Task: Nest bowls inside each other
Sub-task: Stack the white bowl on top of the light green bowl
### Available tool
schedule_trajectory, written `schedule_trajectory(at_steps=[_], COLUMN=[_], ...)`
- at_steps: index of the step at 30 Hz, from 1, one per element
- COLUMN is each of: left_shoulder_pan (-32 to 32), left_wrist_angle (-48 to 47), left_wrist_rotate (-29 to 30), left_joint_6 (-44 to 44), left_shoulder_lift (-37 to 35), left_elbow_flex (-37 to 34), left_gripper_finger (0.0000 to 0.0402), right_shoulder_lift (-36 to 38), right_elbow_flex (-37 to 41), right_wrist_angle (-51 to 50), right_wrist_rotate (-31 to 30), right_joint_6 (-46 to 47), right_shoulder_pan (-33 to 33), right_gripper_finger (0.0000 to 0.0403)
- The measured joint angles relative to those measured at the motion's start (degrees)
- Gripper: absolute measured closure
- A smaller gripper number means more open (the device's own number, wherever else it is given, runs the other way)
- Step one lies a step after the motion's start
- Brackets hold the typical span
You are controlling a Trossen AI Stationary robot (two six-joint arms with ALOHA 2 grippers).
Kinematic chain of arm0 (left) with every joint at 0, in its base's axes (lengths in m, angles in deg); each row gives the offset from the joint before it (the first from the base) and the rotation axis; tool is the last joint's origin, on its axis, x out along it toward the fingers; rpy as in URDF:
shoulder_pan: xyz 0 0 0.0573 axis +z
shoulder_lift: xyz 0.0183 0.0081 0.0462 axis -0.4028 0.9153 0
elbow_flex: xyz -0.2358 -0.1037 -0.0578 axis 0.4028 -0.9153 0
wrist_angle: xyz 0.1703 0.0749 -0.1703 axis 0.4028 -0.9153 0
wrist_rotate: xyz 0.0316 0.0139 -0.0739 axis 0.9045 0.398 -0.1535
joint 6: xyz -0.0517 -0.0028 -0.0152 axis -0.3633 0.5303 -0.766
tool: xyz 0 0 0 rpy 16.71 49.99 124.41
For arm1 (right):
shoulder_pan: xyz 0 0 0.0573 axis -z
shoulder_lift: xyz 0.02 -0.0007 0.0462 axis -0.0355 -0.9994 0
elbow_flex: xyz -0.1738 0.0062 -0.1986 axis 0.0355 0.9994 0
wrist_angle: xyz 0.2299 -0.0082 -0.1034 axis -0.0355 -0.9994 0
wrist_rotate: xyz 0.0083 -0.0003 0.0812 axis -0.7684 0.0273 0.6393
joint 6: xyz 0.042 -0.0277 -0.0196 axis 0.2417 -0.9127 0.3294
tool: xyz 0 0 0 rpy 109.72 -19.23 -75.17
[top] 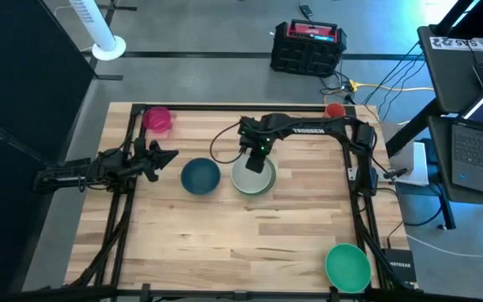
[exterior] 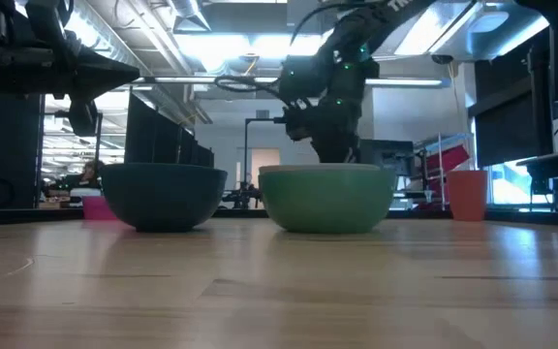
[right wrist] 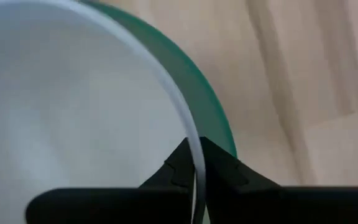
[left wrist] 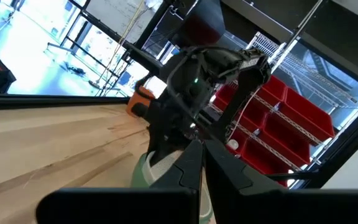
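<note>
White bowl (right wrist: pixel 73 112) hidden inside sage bowl (exterior: pixel 325 199)

Dark teal bowl (top: pixel 200 176), white bowl (right wrist: pixel 73 112) inside sage green bowl (top: pixel 267 185), bright green bowl (top: pixel 347 268), magenta-pink bowl (top: pixel 158 119), orange cup (top: pixel 334 110)

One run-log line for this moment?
right gripper: pinching white bowl rim, nested in sage bowl | left gripper: shut, idle beside teal bowl

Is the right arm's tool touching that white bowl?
Touching. In the right wrist view, the right tool has its two dark fingers pinched on the white bowl rim, which sits inside the sage green bowl.
</note>
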Motion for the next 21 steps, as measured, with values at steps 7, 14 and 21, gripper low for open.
schedule_trajectory(at_steps=[7,14,21], left_shoulder_pan=[0.0,0.0,0.0], left_wrist_angle=[0.0,1.4,-8.4], left_wrist_rotate=[0.0,0.4,0.4], left_joint_6=[0.4,1.5,4.9], left_shoulder_lift=[0.0,0.8,5.4], left_elbow_flex=[0.0,1.3,8.8], left_gripper_finger=[0.0402,0.0399,0.0382], right_shoulder_lift=[0.1,2.3,9.0], right_elbow_flex=[-4.1,-6.9,-12.3], right_wrist_angle=[-3.4,-6.4,-6.6], right_wrist_rotate=[2.6,5.4,5.3], right_joint_6=[0.0,-0.5,-1.8], right_shoulder_pan=[0.0,0.0,0.0], right_gripper_finger=[0.0297,0.0236,0.022])
